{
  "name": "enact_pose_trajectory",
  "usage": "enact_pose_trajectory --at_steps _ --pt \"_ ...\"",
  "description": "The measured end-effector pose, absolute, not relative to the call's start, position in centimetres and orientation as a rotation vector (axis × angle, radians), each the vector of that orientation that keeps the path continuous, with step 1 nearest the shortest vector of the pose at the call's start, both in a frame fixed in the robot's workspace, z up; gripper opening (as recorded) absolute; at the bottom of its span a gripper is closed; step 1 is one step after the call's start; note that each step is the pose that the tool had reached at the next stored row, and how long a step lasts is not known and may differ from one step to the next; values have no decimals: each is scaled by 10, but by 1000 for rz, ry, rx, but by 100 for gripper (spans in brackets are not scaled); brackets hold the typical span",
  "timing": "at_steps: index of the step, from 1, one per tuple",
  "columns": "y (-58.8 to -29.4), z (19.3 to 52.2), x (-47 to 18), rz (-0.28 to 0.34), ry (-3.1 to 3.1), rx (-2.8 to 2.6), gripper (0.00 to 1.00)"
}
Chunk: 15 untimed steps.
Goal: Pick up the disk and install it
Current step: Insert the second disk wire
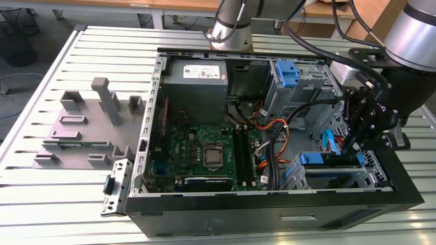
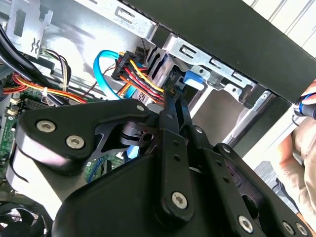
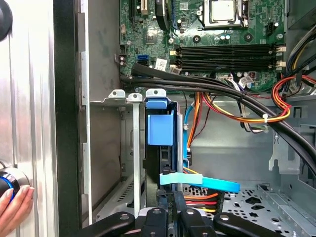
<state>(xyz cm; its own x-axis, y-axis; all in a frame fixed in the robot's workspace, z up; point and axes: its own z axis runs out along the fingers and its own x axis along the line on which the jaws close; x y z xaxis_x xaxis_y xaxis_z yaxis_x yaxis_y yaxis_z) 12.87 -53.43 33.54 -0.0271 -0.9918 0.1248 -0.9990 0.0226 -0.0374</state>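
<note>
Open case (image 1: 272, 212) on a slatted table (image 1: 41, 204), with the arm reaching in. Clock directions are read in the exterior view from the motherboard (image 1: 211, 153).

At 4 o'clock we see the drive cage (image 1: 334, 173) in the case's corner. The disk (image 1: 320, 159) sits in this cage, its blue carrier level with the cage's rim. In the first wrist view the disk (image 3: 160, 129) stands edge-on in a cage slot, just beside the cage's bare metal dividers (image 3: 134, 148). In the second wrist view its blue end (image 2: 194, 79) shows under the cage's rail.

The gripper (image 1: 350, 148) hangs at 3 o'clock, directly over the cage. In both wrist views it (image 3: 170, 195) (image 2: 175, 96) points straight at the disk and lies very near it. It is nearly shut, but we cannot tell whether it has hold of the disk.

A flat blue cable (image 3: 202, 181) crosses between gripper and disk. Red, orange and yellow cables (image 3: 276, 106) run along the case floor near it.

At 1 o'clock stands an upright blue latch (image 1: 289, 76). At 12 o'clock lies a grey box (image 1: 197, 79) with a white label. At 9 o'clock, outside the case, a grey fixture (image 1: 89, 127) rests on the table.

A person's hand (image 3: 15, 202) (image 2: 301, 143) appears outside the case wall in both wrist views.
</note>
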Motion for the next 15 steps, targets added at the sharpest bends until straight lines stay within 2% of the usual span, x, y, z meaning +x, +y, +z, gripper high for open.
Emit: enact_pose_trajectory --at_steps 15 --pt "-534 332 127 176 -2199 2146 16"
